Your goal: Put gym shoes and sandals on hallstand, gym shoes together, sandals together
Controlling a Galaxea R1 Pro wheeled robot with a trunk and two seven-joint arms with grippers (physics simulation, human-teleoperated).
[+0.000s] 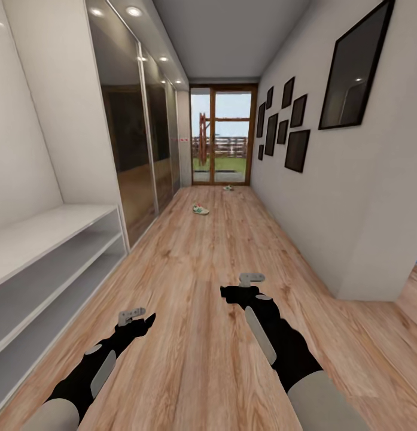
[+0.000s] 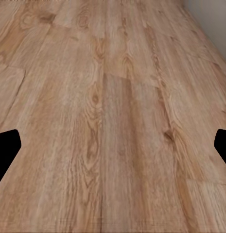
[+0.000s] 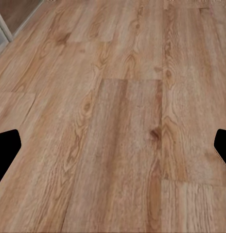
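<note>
Far down the corridor floor lies one white gym shoe with green and red marks. A second gym shoe lies farther off, near the glass door. The sandals are out of view. The pale-grey hallstand with its two open shelf levels runs along the left wall, close to me. My left gripper and right gripper hang low over bare planks, both far short of the shoes. In each wrist view the dark fingertips sit wide apart with nothing between them.
Mirrored wardrobe doors line the left wall beyond the rack. The right wall carries dark picture frames and ends at a corner near my right arm. A glass door closes the far end.
</note>
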